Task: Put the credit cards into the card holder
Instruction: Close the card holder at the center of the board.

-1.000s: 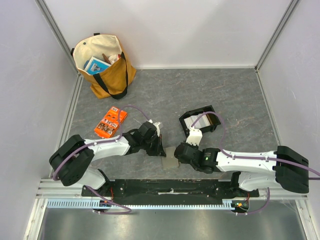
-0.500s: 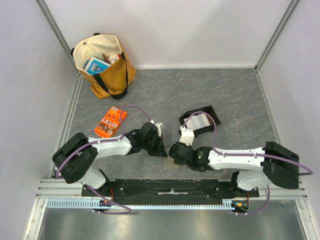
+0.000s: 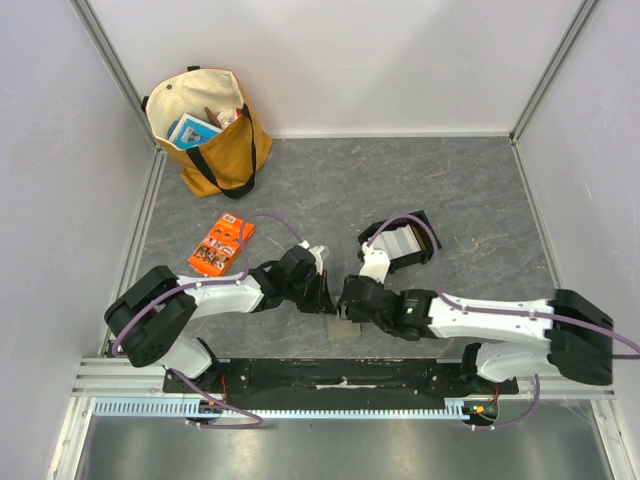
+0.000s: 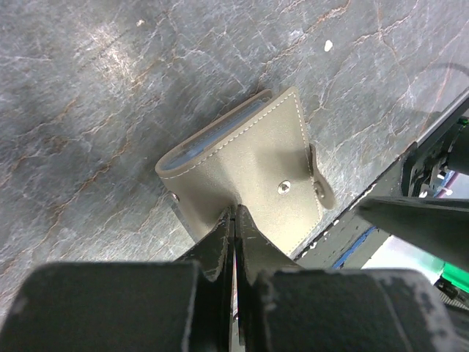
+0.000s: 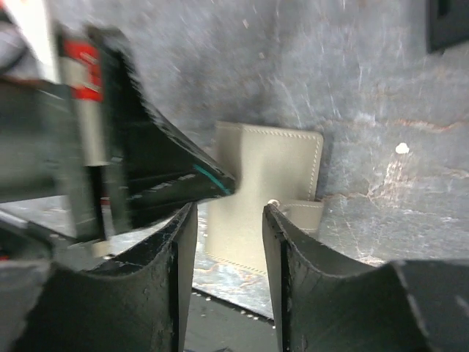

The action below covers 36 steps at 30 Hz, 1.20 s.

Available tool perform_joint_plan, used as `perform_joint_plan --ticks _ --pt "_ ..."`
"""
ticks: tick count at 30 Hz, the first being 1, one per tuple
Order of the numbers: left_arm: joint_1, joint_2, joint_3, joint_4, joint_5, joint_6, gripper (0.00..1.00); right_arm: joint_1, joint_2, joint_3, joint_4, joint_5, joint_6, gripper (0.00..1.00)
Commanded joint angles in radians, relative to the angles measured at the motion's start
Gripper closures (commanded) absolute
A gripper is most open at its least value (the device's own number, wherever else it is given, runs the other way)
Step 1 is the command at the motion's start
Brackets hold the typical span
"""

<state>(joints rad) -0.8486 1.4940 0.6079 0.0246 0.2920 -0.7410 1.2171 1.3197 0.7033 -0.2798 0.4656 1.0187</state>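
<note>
Seen from above, the card holder (image 3: 345, 326) is lying at the table's near edge with both arms crowding over it. The credit cards (image 3: 408, 243) are sitting in the black tray (image 3: 420, 218) beyond it. At the left wrist, the left gripper (image 4: 234, 214) is pressing shut on top of the card holder. At the right wrist, the right gripper (image 5: 227, 211) is hanging parted and empty, facing it.

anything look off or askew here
Only mildly: the card holder lies skewed at the near edge of the table, its snap tab hanging loose, its cover pressed down by the shut left gripper. The right gripper hovers open above it.
</note>
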Motion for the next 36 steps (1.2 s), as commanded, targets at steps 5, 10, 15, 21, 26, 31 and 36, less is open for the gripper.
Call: perform_joint_plan --ticks 5,10,15,21,26,31,36 --pt "-0.009 -0.008 -0.074 0.024 -0.056 -0.02 0.98 -0.031 -0.278 0.0 -0.048 0.056 -0.066 0.54" --pt "-0.01 0.025 -0.1 0.113 -0.054 -0.014 0.98 -0.034 -0.41 -0.134 -0.125 0.096 0.04 0.8" --pt "-0.018 0.031 -0.122 0.153 -0.063 0.002 0.98 -0.036 -0.54 -0.28 -0.108 0.104 0.049 0.93" --pt "-0.017 -0.009 -0.132 0.127 -0.1 0.008 0.98 -0.047 -0.55 -0.306 -0.049 0.062 0.003 0.95" --pt "-0.015 -0.06 -0.138 0.118 -0.102 0.009 0.92 -0.065 -0.441 -0.278 0.042 -0.001 -0.043 0.96" --pt "-0.017 -0.069 -0.126 0.112 -0.094 0.028 0.92 -0.082 -0.363 -0.265 0.105 -0.033 -0.061 0.97" --pt "-0.018 -0.058 -0.115 0.107 -0.071 0.052 0.92 -0.1 -0.355 -0.271 0.162 -0.077 -0.074 0.98"
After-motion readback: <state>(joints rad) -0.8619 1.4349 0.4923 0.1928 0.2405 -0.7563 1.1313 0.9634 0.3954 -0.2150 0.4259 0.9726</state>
